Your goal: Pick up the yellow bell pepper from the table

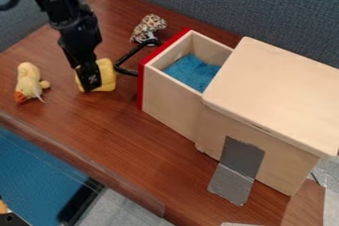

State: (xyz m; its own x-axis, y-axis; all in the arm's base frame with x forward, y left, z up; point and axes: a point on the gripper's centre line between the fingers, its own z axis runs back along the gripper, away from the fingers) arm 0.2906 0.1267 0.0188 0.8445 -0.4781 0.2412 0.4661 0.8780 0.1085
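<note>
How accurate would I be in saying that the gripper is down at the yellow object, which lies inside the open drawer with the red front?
Not quite: the yellow object lies on the table, outside the drawer, as the camera view shows. The rest is right: the gripper is down at it, and the drawer with the red front is open.

black arm — slanting steeply down from the upper left.
</note>
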